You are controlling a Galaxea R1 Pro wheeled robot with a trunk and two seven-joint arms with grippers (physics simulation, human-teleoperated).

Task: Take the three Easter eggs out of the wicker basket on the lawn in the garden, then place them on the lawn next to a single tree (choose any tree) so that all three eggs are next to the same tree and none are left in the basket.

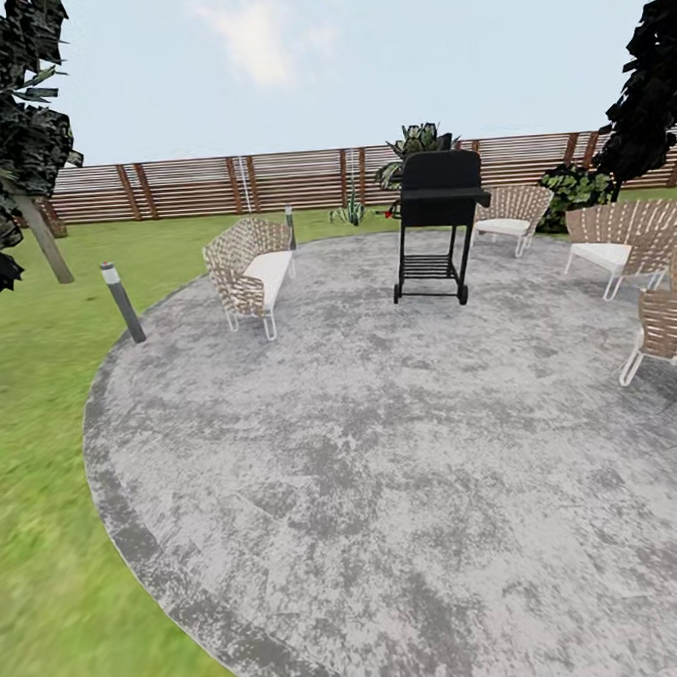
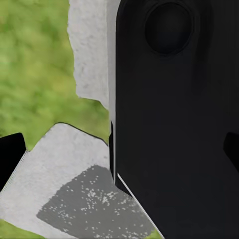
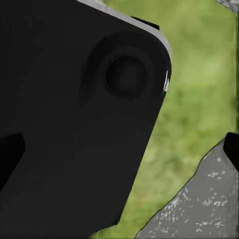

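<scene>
Pincer state on either arm: open. Basket and eggs aren't in sight; lawn [image 1: 43,417] borders the patio [image 1: 406,455]. Risk: driving into the grill [image 1: 437,222] while searching.

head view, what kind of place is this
A garden or backyard, most likely: a round grey stone patio with a black barbecue grill and woven chairs, ringed by lawn and a slatted wooden fence.

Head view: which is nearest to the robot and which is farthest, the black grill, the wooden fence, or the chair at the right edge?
1. Chair, right edge of the patio, nearest.
2. Grill, at the back of the patio, near the middle.
3. Fence, far back, behind everything.
</scene>
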